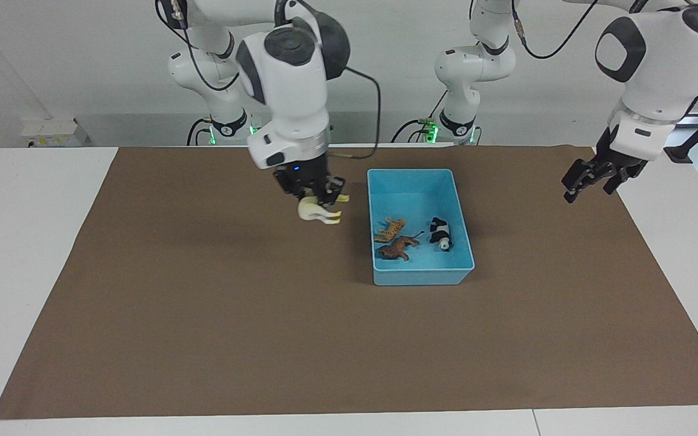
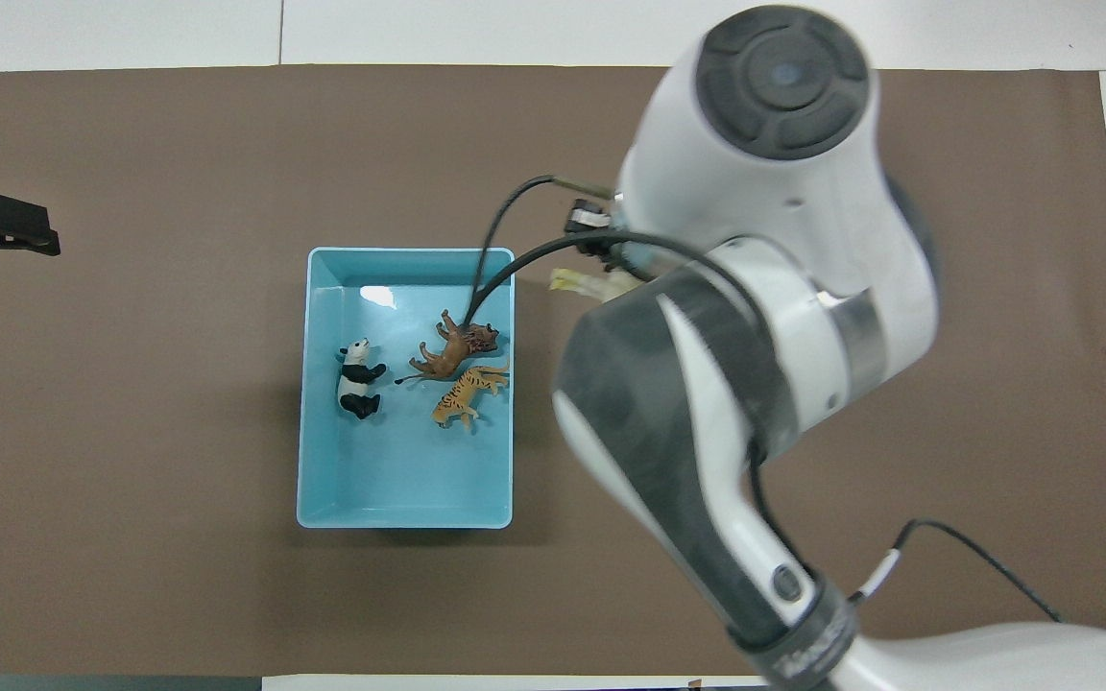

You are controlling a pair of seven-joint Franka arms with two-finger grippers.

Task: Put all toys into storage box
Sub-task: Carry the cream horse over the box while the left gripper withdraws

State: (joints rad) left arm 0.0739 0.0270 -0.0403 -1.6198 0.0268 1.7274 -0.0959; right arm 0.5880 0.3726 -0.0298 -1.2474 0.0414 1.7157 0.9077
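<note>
Brown cloth (image 1: 203, 315) covers your table. Your right gripper (image 1: 314, 192) pinches the cream-white horse (image 1: 319, 211) over that cloth, beside the storage box (image 1: 420, 278). Your left gripper (image 1: 591, 181) waits with fingers spread, over the cloth's edge. Tiger (image 1: 390, 229), lion (image 1: 397, 247) and panda (image 1: 441, 233) lie in the box.

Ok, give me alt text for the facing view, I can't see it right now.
The right gripper holds the cream-white horse above the brown mat, beside the light blue storage box. The tiger, lion and panda already lie inside. The left gripper waits open toward its own end.
</note>
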